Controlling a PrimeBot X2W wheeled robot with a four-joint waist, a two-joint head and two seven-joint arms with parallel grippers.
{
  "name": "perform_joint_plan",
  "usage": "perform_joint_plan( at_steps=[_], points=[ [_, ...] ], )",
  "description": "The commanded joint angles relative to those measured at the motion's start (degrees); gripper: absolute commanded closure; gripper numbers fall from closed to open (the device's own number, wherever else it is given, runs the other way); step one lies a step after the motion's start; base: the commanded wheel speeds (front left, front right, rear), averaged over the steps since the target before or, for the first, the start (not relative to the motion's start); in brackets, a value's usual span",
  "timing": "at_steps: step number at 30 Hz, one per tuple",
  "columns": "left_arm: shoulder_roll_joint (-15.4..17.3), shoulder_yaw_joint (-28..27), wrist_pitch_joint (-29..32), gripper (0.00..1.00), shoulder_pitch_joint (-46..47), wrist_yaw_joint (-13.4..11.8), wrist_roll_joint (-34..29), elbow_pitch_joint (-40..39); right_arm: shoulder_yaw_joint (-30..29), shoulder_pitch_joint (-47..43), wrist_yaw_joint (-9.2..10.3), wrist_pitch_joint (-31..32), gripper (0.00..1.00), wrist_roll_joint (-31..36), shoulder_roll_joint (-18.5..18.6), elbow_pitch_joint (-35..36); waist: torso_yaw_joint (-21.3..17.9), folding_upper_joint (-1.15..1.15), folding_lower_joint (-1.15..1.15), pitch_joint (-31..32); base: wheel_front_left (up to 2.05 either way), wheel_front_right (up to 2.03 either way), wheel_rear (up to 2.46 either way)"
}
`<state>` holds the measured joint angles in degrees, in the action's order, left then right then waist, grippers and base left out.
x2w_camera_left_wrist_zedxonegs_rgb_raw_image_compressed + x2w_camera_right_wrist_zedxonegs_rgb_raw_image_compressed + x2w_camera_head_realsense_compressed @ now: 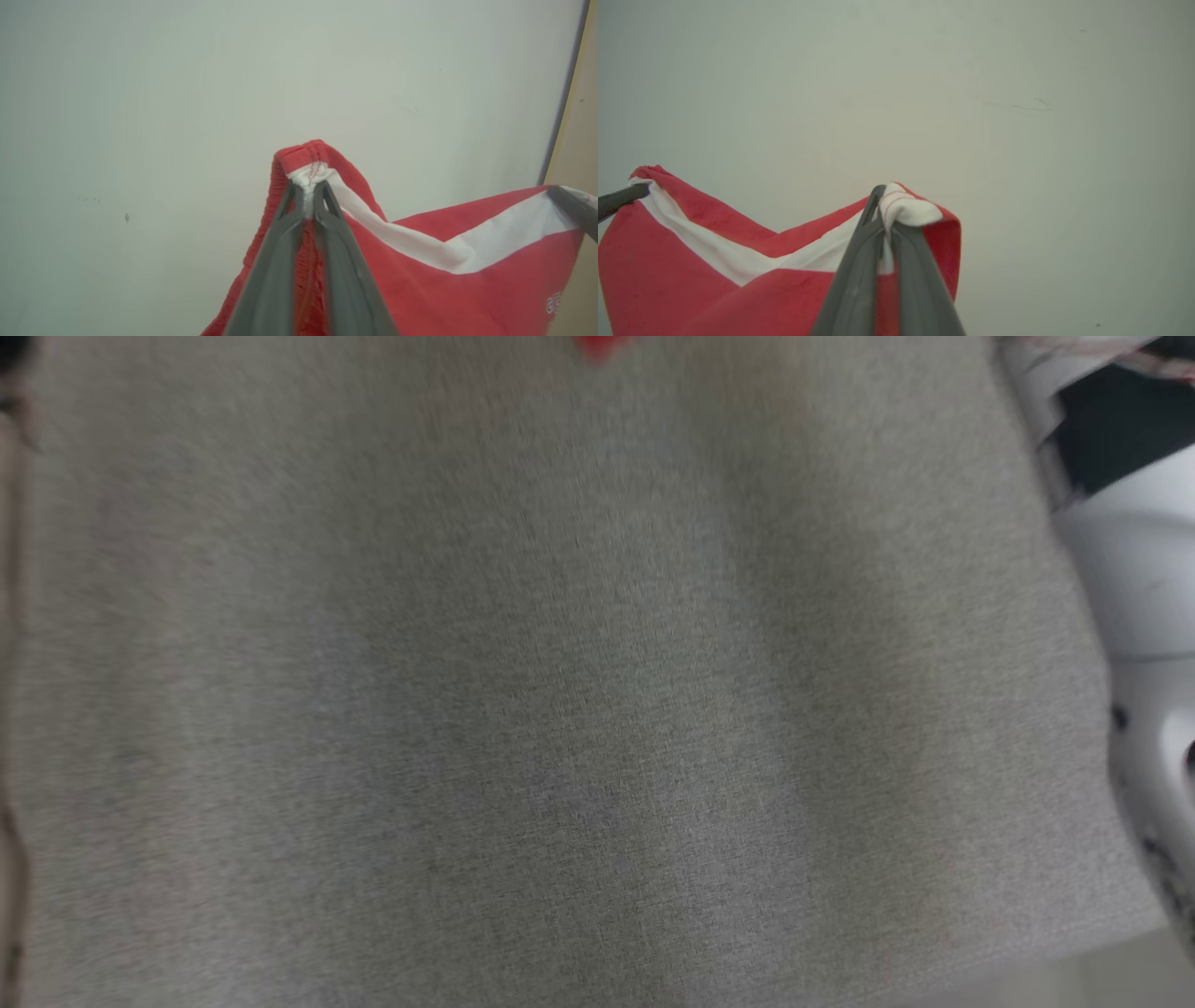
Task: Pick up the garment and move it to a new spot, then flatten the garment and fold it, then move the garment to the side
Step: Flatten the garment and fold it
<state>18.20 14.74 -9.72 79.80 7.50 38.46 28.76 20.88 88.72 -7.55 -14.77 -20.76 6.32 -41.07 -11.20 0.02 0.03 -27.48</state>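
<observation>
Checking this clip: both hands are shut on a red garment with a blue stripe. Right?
No: the stripe is white, not blue, as the left wrist view shows. The left hand and right hand are shut on the red garment.

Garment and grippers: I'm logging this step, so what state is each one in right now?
garment: held at two corners, sagging slack between them, not flattened.
left gripper: shut on the garment, pinching its white band.
right gripper: shut on the garment, pinching the other corner.
</observation>
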Motion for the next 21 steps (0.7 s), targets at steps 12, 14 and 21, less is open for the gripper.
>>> perform_joint_plan(
  at_steps=[12,14,21],
  points=[
    [-0.45,-0.39,-5.41,1.00,-3.23,-0.12,0.34,2.31,-2.25,-4.43,0.14,-0.36,1.00,8.98,-1.23,4.26,-1.12,-0.02,-0.03,-10.15,0.00,0.00,0.00],
    [-0.94,1.08,-5.47,1.00,-6.77,-0.11,1.39,1.83,-0.13,-6.18,0.14,-0.38,1.00,8.41,-0.76,3.40,-0.73,-0.02,-0.03,-9.82,0.00,0.00,0.00],
    [-2.01,3.40,-5.45,1.00,-21.88,-0.11,5.77,-5.19,8.97,-15.49,0.14,-0.37,1.00,6.84,4.54,4.06,1.11,-0.02,-0.03,-4.60,0.00,0.00,0.00]
  ],
)
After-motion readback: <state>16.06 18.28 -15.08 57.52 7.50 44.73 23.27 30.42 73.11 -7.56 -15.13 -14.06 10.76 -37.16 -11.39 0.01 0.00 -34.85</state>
